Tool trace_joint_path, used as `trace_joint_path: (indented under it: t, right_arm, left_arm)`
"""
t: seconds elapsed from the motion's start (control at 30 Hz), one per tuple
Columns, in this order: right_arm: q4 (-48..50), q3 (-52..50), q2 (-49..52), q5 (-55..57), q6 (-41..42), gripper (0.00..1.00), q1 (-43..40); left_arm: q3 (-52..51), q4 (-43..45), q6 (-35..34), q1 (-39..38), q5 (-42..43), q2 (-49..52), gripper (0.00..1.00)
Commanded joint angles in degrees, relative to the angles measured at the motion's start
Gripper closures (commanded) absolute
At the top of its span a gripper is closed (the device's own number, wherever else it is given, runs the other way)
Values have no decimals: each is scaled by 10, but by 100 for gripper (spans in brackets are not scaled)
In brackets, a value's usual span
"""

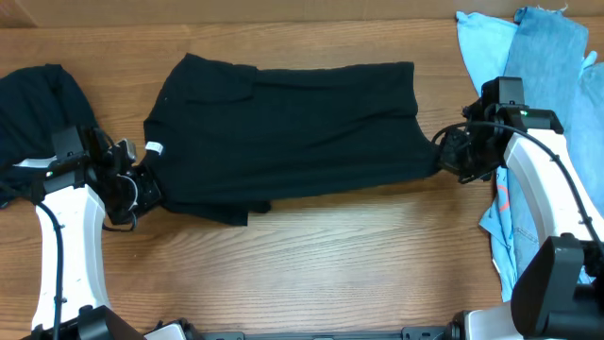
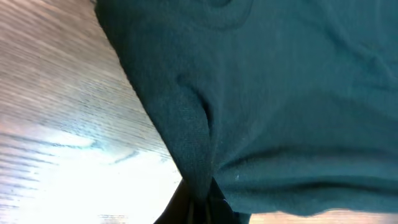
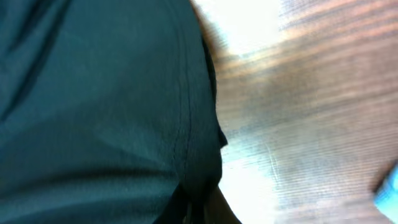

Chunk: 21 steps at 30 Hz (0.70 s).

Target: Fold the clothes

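Note:
The black T-shirt point(image 1: 288, 127) lies stretched across the middle of the wooden table, partly folded into a long band. My left gripper point(image 1: 148, 181) is shut on its left edge, where a small white tag point(image 1: 154, 148) shows. My right gripper point(image 1: 442, 151) is shut on its right edge. In the left wrist view the dark fabric point(image 2: 267, 93) fills most of the frame and bunches into the jaws point(image 2: 200, 202). In the right wrist view the fabric point(image 3: 93, 106) runs down into the jaws point(image 3: 202, 208).
Another black garment with a white label point(image 1: 38, 104) lies at the far left behind my left arm. A light-blue garment point(image 1: 486, 47) and a denim-blue one point(image 1: 552, 47) are piled at the far right, under my right arm.

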Motion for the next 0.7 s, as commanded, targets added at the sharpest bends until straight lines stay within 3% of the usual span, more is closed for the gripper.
trace_joint_path:
  t: [0.0, 0.17, 0.27, 0.37, 0.53, 0.67]
  right_arm:
    - [-40, 9, -69, 31, 4, 96, -6]
    - [-101, 9, -118, 115, 14, 96, -6]
    - [-84, 28, -141, 104, 13, 96, -6]
    - [-84, 128, -200, 98, 13, 96, -6]
    - [-84, 290, -279, 121, 11, 96, -6]
    - [-79, 348, -294, 155, 12, 96, -6]
  left_arm:
    - [12, -33, 23, 8, 8, -3, 96]
    - [12, -60, 23, 43, 19, -56, 96]
    - [14, -29, 43, 46, 111, -127, 96]
    - [41, 24, 43, 46, 193, -205, 96]
    - [133, 52, 47, 46, 129, -334, 96]
    - [185, 59, 4, 46, 51, -361, 96]
